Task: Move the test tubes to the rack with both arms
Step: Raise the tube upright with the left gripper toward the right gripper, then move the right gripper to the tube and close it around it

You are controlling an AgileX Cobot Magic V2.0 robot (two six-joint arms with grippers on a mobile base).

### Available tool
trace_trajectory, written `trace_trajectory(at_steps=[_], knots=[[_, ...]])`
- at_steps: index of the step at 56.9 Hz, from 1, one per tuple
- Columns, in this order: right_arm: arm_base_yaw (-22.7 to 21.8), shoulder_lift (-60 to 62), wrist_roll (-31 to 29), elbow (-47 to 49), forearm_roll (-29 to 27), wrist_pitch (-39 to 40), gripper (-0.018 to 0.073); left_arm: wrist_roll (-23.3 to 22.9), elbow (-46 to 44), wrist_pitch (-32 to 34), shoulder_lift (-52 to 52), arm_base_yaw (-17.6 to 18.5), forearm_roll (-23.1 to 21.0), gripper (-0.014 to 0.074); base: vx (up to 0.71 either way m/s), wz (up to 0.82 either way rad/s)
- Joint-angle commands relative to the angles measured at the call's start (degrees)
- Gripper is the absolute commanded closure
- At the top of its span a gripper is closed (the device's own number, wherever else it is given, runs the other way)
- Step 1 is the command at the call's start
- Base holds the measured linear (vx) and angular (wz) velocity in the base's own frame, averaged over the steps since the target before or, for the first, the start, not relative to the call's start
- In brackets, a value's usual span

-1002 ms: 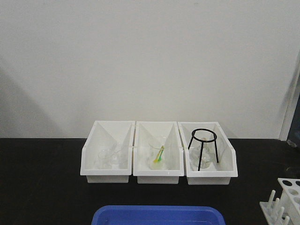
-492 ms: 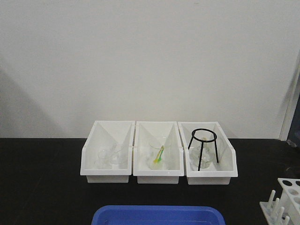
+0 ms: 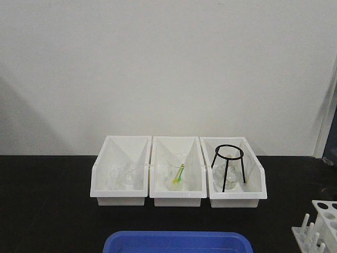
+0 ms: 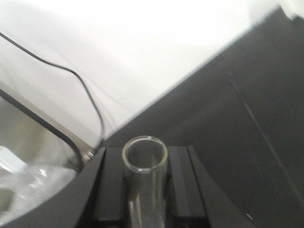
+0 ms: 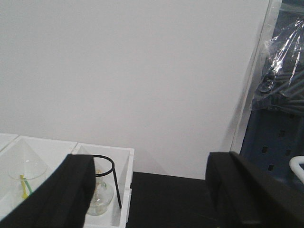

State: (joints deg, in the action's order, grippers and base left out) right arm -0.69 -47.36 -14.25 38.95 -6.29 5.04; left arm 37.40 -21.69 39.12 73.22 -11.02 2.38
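At 4 o'clock on the matte black worktop point(image 3: 47, 211): white plastic rack point(image 3: 322, 224), round holes, upright pegs. Left hand point(image 4: 145, 192) clenched on a smooth, clear glass test tube point(image 4: 145, 154); right hand point(image 5: 149, 190) released, empty. Risk: the slick cylinder may slip, or crack if over-squeezed.

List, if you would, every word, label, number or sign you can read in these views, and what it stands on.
None: no text can be read in any view.
The white bins, blue tray, rack and the glass tube in the left claw show no markings.
The plastic bag at the right edge is too blurred to tell.
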Motion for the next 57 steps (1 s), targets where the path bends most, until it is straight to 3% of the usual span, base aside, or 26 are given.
trace_trajectory(at_steps=[1, 14, 23, 28, 38, 46, 57], knots=[[0.0, 0.2, -0.4, 2.0, 0.1, 4.5, 0.0029, -0.8, -3.0, 1.7, -5.5, 0.1, -0.5, 0.0617, 0.0, 0.0], [0.0, 0.2, -0.4, 2.0, 0.2, 4.4, 0.0029, -7.2, -8.0, -11.2, -13.8, 0.1, -0.5, 0.0617, 0.0, 0.0], [0.0, 0.2, -0.3, 2.0, 0.1, 5.0, 0.0029, -18.3, -13.7, -22.7, -17.8, 0.8, -0.5, 0.0617, 0.0, 0.0], [0.0, 0.2, 0.8, 2.0, 0.0, 4.0, 0.0029, -21.2, -16.9, -26.7, -18.4, 2.4, -0.4, 0.0617, 0.0, 0.0], [0.0, 0.2, 1.8, 2.0, 0.0, 0.0, 0.0029, -24.8, -22.6, -34.4, -18.3, 9.6, -0.5, 0.0617, 0.0, 0.0], [0.4, 0.2, 3.5, 2.0, -0.1, -0.5, 0.0029, -28.7, -24.0, -34.9, -18.3, 17.0, -0.6, 0.0617, 0.0, 0.0], [7.6, -1.0, 4.1, 2.0, 0.0, -0.1, 0.0029, -32.2, -24.4, -34.8, -18.3, 27.9, -0.6, 0.0617, 0.0, 0.0]])
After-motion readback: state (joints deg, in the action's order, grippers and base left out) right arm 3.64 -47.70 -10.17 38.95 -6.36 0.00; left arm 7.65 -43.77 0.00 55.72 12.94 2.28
